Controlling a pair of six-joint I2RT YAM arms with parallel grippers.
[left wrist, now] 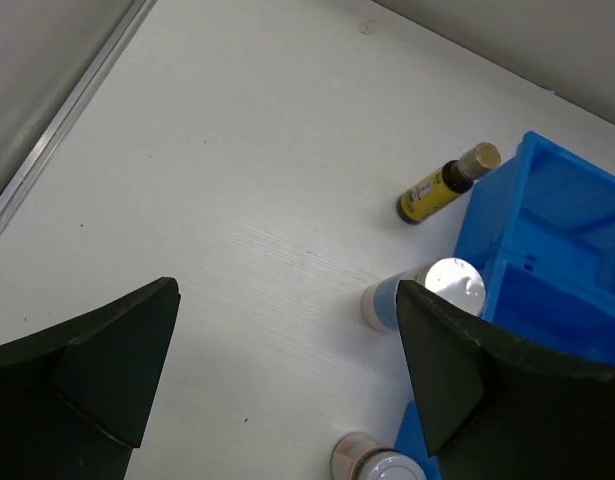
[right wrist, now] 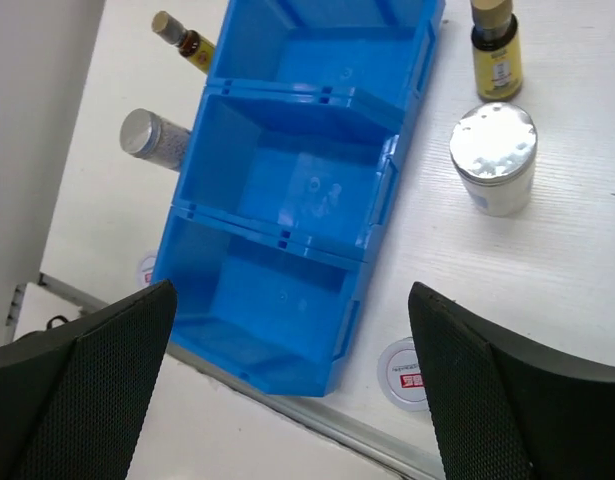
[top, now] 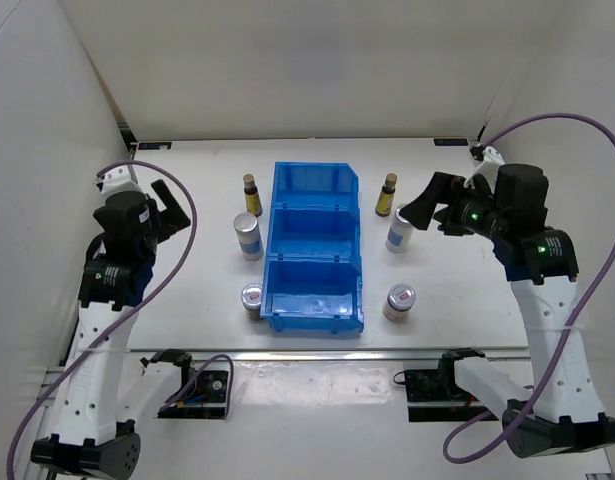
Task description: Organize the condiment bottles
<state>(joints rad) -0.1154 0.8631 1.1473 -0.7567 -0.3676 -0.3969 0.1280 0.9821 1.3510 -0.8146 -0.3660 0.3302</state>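
Nothing is sorted yet, from where I stand. The blue bin (top: 315, 208) sits in the middle of the desk (top: 187, 270) with all three compartments bare, and all six bottles stand upright outside it, three down each flank. On the left side are the left amber bottle (top: 252, 194) at the far end, the left white cylinder (top: 248, 237) by the middle compartment, and the left jar (top: 252, 299) just beside the near corner. The right side mirrors that with the right amber bottle (top: 387, 194), the right white cylinder (top: 398, 233) and the right jar (top: 399, 301). The left hand (top: 165, 205) hangs over open desk, well apart from its row, fingers spread wide and holding nothing. The right hand (top: 424, 203) is likewise spread and empty, hovering near the right white cylinder but not around it; its wrist view shows that cylinder off to one side of the fingers, not between them. So I'd judge the whole job lies ahead: six pick-ups and six placements, presumably like with like, one kind per compartment. The right white cylinder looks the likeliest first grab, though that is only my guess.
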